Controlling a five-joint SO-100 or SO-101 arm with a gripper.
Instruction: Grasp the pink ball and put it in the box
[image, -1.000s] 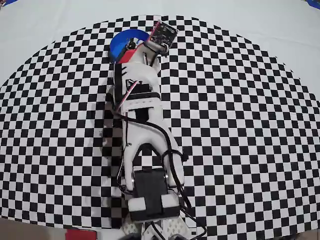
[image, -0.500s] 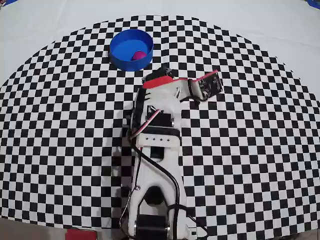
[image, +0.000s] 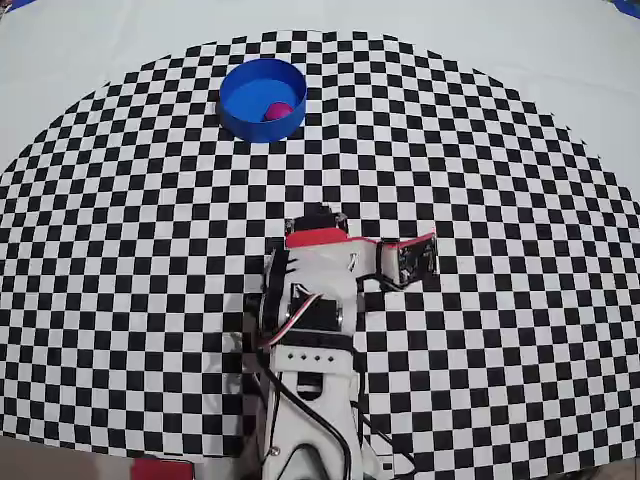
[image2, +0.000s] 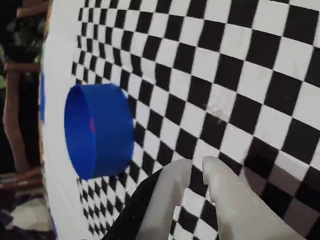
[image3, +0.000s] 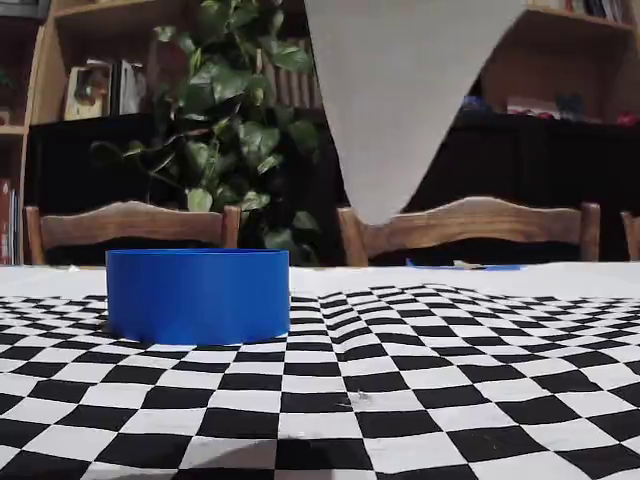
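The pink ball (image: 278, 111) lies inside the blue box (image: 262, 100) at the far left of the checkered cloth in the overhead view. In the wrist view the box (image2: 100, 131) is at the left, and a pink sliver (image2: 92, 125) shows at its rim. My gripper (image2: 196, 167) is well short of the box, low over the cloth. Its two white fingers (image2: 172, 195) stand almost together with only a narrow slit between them, and nothing is in them. In the fixed view the box (image3: 197, 295) hides the ball.
The arm (image: 315, 300) stands at the near middle of the cloth, folded back. A pale pointed shape (image3: 410, 100) hangs from the top of the fixed view. Chairs, a plant and shelves stand beyond the table's far edge.
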